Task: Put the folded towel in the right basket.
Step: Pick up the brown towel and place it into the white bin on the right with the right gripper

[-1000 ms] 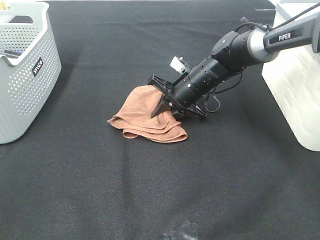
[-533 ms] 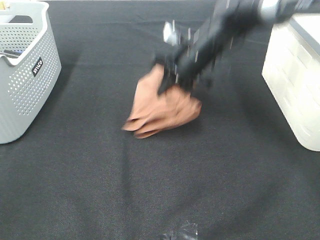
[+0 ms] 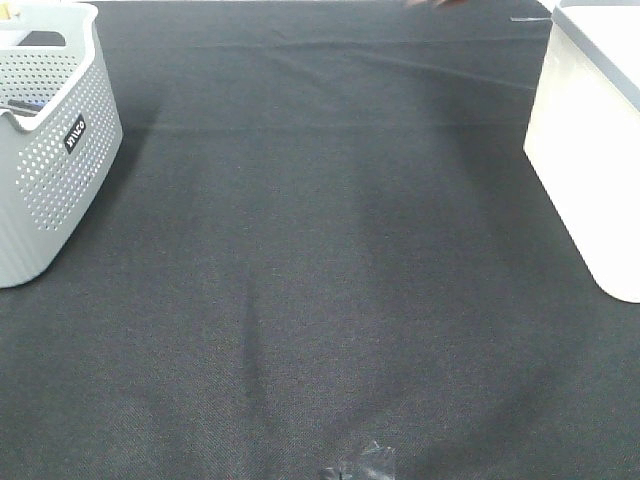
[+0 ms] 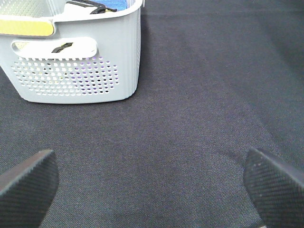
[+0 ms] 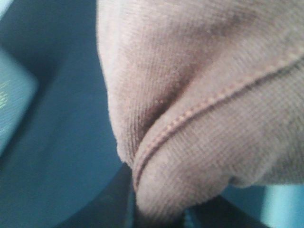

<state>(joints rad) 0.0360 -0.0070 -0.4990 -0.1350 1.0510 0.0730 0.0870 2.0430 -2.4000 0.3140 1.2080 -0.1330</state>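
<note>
A black fabric-covered tabletop point(image 3: 320, 300) is seen from above, with a grey perforated plastic basket point(image 3: 50, 170) at its left edge and a white plastic basket point(image 3: 590, 180) at its right edge. The folded brown cloth towel point(image 5: 213, 95) is not on the tabletop. It hangs bunched right against the right wrist camera and fills that view, with a stitched hem point(image 5: 199, 111) running across it. The right fingers point(image 5: 109, 209) are nearly hidden under the cloth and show only as a dark edge. They look clamped on the towel, since nothing else bears it. The left fingers point(image 4: 28, 185) hang wide apart and empty, near the grey basket. The towel looks light, soft and limp, so it will likely sag and swing. Loose layers may slip free or catch on the white basket's rim. A pinch through all the layers at the fold should hold best.
</note>
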